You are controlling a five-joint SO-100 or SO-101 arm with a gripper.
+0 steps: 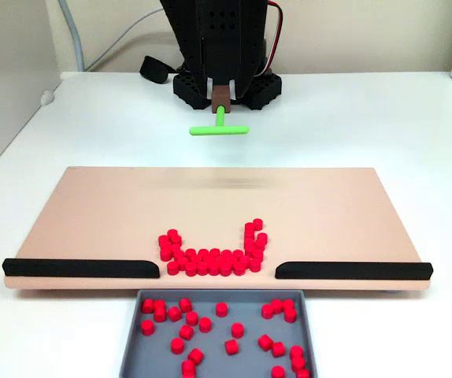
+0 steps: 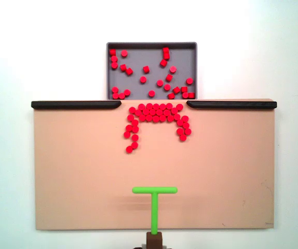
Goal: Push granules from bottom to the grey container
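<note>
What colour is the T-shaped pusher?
Bright green pusher, clearest in a fixed view.

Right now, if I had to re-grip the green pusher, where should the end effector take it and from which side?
Probably by the stem end of the pusher, where the brown holder already clamps it, coming from the arm's side of the board. The crossbar faces the granules and must stay free to push them.

bright, even light; soft shadows, slightly blurry.
</note>
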